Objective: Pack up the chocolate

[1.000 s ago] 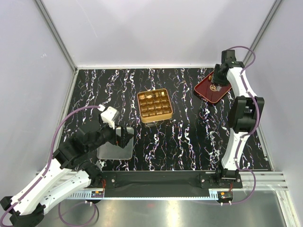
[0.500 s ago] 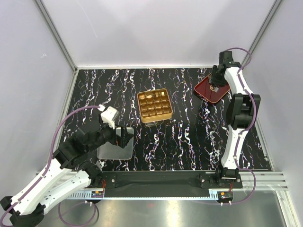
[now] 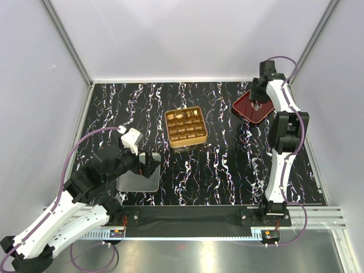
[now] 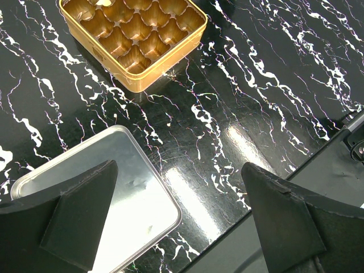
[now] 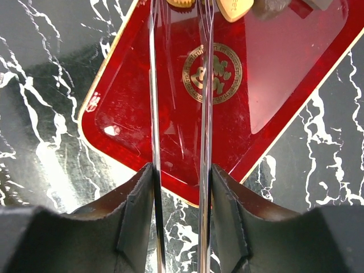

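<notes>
Red tray [image 5: 273,74] holding chocolate [image 5: 234,8] sits apart from tin [image 3: 193,133].

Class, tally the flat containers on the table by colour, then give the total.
Gold tin: 1
Red tray: 1
Silver tray: 1
Total: 3

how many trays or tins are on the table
3: gold grid tin mid-table, dark red tray at the far right, silver tray at the near left. No others seem hidden.
</notes>
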